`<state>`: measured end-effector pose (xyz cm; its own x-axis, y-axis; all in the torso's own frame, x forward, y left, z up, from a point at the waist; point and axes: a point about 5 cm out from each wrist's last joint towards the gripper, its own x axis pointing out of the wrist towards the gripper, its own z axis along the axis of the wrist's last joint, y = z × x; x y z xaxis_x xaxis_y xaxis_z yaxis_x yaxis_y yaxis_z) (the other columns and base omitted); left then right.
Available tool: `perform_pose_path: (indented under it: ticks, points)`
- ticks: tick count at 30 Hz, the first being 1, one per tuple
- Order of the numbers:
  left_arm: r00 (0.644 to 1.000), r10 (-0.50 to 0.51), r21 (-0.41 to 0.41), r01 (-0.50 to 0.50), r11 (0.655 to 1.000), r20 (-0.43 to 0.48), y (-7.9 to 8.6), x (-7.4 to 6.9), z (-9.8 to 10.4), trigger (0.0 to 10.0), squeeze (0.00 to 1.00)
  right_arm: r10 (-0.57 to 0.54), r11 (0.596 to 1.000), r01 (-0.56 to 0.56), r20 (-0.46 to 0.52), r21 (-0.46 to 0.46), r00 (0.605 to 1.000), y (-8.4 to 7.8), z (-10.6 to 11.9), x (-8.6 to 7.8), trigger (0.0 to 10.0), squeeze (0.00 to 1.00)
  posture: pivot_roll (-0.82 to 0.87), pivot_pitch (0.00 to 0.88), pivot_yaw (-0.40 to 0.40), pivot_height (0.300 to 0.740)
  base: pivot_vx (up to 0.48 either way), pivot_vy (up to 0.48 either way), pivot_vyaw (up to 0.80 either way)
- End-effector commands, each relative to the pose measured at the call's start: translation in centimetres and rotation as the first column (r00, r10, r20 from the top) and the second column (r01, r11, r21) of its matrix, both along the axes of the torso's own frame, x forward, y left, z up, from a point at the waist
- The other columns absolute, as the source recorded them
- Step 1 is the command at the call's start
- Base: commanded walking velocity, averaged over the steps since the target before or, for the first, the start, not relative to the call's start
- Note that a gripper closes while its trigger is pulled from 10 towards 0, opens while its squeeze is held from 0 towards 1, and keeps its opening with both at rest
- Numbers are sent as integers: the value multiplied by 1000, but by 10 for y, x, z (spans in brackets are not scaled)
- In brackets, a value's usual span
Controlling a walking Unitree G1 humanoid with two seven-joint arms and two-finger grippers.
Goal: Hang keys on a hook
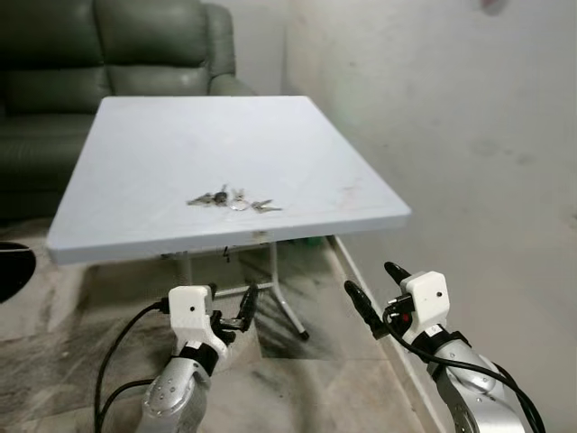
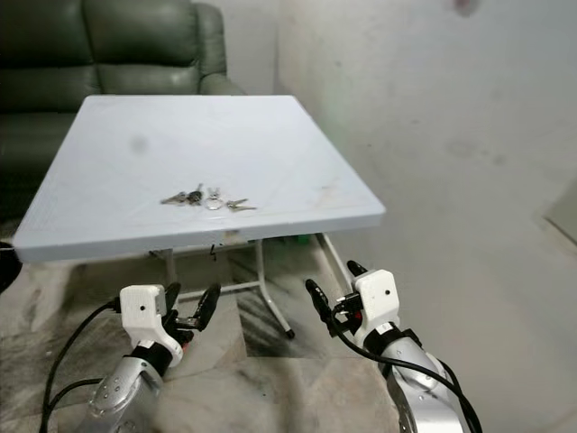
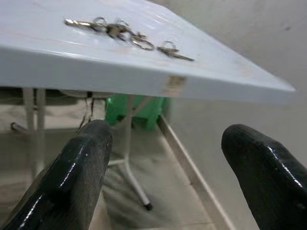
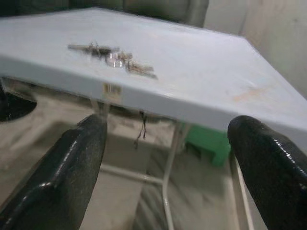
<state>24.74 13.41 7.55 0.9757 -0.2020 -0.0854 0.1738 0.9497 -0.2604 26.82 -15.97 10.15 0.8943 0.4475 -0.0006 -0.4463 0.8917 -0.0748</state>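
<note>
A bunch of keys on rings lies on the pale blue square table, near its front edge. Both grippers hang in front of that edge, a little above tabletop height. My left gripper is open with nothing in it; in the left wrist view the keys lie beyond its two black fingers. My right gripper is also open and holds nothing; the right wrist view has the keys ahead of it. A small pinkish thing sits high on the wall; I cannot tell whether it is a hook.
A dark green sofa stands behind the table. A plain wall runs close along the right. White folding legs and a green object are under the table. A dark round thing is at the left edge.
</note>
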Motion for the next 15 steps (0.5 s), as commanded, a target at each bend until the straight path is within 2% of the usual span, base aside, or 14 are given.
perform_pose_path:
  ticks: [1, 4, 10, 15]
  points:
    - [1000, -30, -12, 30, 999, 1, -10, 1, 2, 10000, 0, -12, 1000, 12, -1, -10, 1000, -6, 0, -2, 10000, 0, 13, 0, -73, 740, 0, 439, 0]
    - [1000, -20, -5, 20, 1000, -5, -10, 2, 0, 10000, 0, -11, 1000, 11, -1, -14, 1000, -6, 0, -2, 10000, 0, 12, 0, -73, 740, 0, 379, 0]
    - [1000, 19, 47, -19, 999, -4, -8, 5, -1, 10000, 0, -7, 1000, 7, 1, -24, 1000, -6, -1, -2, 10000, 0, 11, 0, -73, 740, 0, 0, 0]
    - [1000, 20, 39, -19, 999, -8, -9, 5, -1, 10000, 0, -2, 1000, 2, 0, -27, 1000, -6, -1, -3, 10000, 0, 11, 0, -73, 740, 0, 0, 0]
